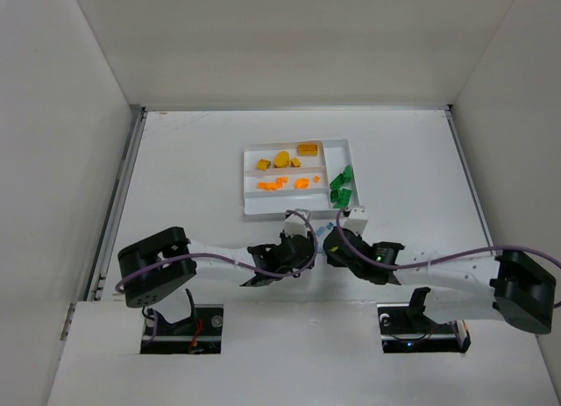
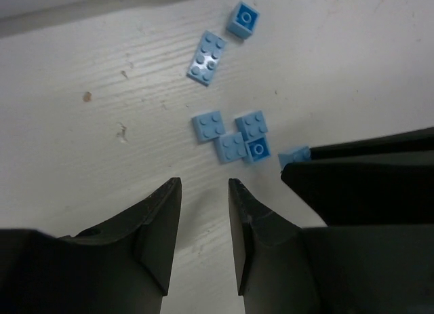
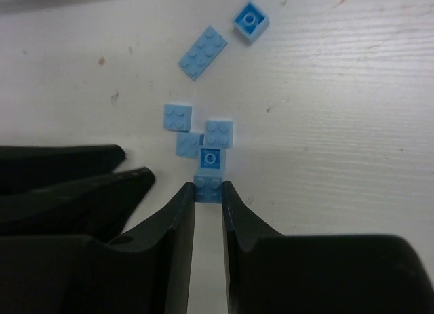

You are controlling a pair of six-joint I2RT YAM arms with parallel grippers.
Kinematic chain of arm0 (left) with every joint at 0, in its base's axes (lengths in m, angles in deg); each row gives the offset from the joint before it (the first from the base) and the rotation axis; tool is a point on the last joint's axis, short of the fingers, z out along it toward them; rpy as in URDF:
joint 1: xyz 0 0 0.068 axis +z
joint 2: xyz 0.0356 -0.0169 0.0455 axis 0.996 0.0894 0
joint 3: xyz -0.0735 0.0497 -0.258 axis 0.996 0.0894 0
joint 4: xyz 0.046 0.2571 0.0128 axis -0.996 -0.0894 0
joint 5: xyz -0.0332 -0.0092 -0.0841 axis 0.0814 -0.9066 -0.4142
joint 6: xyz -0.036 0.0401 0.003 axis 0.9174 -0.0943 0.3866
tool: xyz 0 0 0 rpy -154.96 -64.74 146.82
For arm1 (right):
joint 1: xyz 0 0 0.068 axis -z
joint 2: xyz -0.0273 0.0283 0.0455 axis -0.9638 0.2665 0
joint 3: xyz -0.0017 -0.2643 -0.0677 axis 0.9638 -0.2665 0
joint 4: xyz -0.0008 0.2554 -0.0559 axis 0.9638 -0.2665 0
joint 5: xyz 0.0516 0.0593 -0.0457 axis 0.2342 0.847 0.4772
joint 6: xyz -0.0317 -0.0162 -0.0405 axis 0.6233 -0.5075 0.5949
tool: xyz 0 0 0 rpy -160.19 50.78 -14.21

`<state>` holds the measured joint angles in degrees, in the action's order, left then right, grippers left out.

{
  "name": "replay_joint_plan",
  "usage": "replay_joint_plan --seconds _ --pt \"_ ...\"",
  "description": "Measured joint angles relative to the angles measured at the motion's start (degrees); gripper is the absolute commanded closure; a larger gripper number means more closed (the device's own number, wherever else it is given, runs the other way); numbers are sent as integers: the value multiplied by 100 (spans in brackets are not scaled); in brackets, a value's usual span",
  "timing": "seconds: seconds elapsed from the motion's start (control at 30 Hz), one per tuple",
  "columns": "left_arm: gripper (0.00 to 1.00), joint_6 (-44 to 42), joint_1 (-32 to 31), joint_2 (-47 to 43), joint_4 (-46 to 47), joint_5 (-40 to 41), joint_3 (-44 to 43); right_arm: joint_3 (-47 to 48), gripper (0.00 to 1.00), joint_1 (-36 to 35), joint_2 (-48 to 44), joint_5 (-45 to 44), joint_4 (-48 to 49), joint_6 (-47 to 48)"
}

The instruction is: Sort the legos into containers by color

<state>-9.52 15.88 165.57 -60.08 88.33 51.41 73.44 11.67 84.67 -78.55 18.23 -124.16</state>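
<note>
The right pincer (image 3: 208,192) is clamping a small light-blue plastic brick (image 3: 208,181) at its very fingertips, low on the white counter (image 3: 352,124). That hold looks shallow to me, so it should be rising straight and slowly with the jaws tight, not sweeping through the loose light-blue pieces (image 3: 196,134) just ahead of its tips. The left pincer (image 2: 203,188), jaws slightly apart and empty, is hovering close alongside and ought to be giving room. The shallow white plastic tray (image 1: 248,182) is sitting beyond both pincers, its nearest long section seemingly free for blue.
</note>
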Motion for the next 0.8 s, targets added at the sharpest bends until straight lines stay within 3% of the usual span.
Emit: replay_joint_plan --seconds 0.2,0.67,0.8 --pt "70 -13 -168 579 44 -101 -380 -208 79 278 -901 -39 -31 -9" --pt "72 -116 -197 1252 -55 376 -1082 -343 79 470 -1073 -33 -83 98" --pt "68 -155 -223 1381 -57 514 -1224 -407 79 527 -1130 -31 -76 142"
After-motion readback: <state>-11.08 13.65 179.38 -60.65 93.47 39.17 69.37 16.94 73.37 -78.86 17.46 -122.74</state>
